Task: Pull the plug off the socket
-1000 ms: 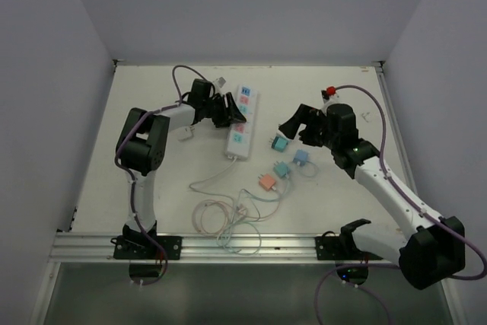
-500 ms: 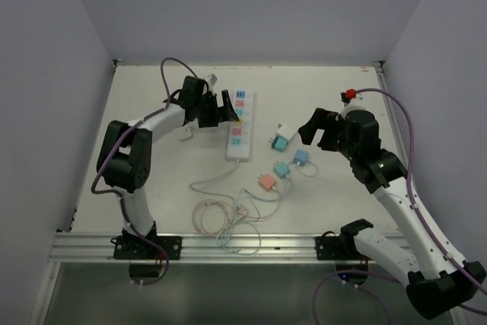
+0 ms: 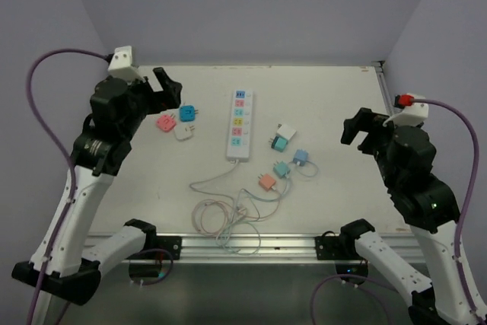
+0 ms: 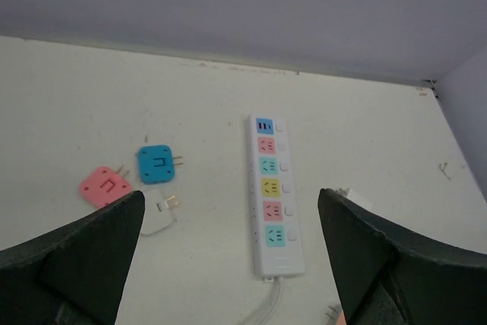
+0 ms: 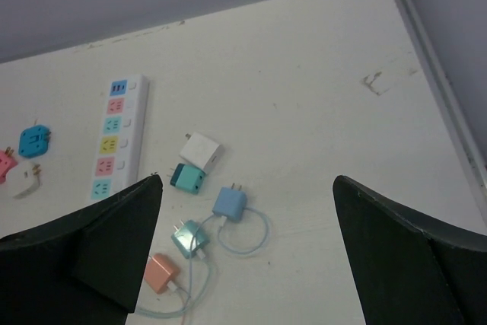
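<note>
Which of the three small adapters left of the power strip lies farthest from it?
The pink square adapter; the blue square adapter and white adapter both lie nearer the long white power strip.

Pink adapter (image 5: 4, 165), half off-frame

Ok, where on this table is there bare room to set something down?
Bare: far right of the table, between the chargers and the right edge; also near left, in front of the three adapters. Crowded: right of the socket, and the coiled cords before it.
</note>
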Action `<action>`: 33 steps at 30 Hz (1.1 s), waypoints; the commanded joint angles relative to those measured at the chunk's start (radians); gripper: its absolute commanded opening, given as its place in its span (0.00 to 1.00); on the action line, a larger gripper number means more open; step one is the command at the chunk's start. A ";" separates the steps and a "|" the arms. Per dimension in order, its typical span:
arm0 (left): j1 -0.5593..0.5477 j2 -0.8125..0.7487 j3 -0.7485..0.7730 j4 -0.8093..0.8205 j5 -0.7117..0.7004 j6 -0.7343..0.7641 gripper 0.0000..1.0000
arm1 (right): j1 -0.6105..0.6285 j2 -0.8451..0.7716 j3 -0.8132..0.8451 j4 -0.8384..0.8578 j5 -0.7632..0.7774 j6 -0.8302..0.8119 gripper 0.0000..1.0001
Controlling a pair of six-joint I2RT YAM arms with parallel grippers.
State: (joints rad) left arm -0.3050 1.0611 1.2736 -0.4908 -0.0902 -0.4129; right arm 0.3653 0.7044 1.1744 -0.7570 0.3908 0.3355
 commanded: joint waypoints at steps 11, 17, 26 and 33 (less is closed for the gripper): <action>0.007 -0.401 0.317 -0.301 -0.431 0.137 1.00 | 0.000 -0.203 0.143 -0.064 0.155 -0.219 0.99; 0.007 -0.515 0.282 -0.276 -0.447 0.152 0.99 | 0.000 -0.293 0.107 -0.012 0.158 -0.257 0.99; 0.006 -0.609 0.184 -0.241 -0.529 0.180 1.00 | 0.000 -0.425 -0.007 0.105 0.161 -0.300 0.99; 0.006 -0.659 0.080 -0.155 -0.517 0.158 1.00 | 0.000 -0.434 -0.030 0.133 0.155 -0.319 0.99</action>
State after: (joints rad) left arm -0.3031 0.4355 1.3903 -0.7139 -0.5961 -0.2661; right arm 0.3653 0.2672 1.1519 -0.6830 0.5396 0.0532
